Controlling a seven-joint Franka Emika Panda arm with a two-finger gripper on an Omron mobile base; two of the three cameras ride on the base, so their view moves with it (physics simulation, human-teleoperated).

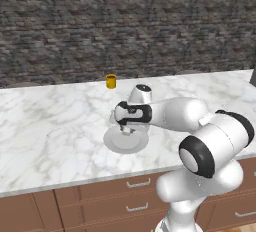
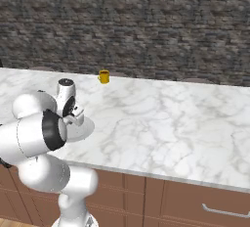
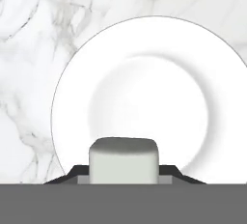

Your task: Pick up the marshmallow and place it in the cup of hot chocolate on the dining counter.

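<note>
Marshmallow (image 3: 124, 159) is what sits nearest in the hand view, at 6 o'clock: a small white soft block caught between the two dark fingertips (image 3: 65, 177), so the hand (image 3: 124, 177) is clenched on it. Behind the block lies the round plate (image 3: 193, 63), pale with a shallow centre, and it covers most of the middle of that view.

From the left base view, the white arm reaches from 4 o'clock toward the centre, and the hand (image 1: 126, 130) hangs just over the plate (image 1: 112, 143), pointing down. I cannot tell from here if the block touches the plate or is slightly above it. In the right base view the hand (image 2: 74, 118) is at 9 o'clock, over the far part of the plate (image 2: 85, 130).

All of this is on the white marble bench (image 1: 55, 131) with grey veins and brown drawers under it. Farther back, near the rear edge of the bench and well apart from the plate, stands the small yellow cup (image 1: 111, 81), at about 12 o'clock from the plate; the same cup (image 2: 103, 76) shows in the right base view. Behind is a dark stone wall (image 1: 125, 21).
</note>
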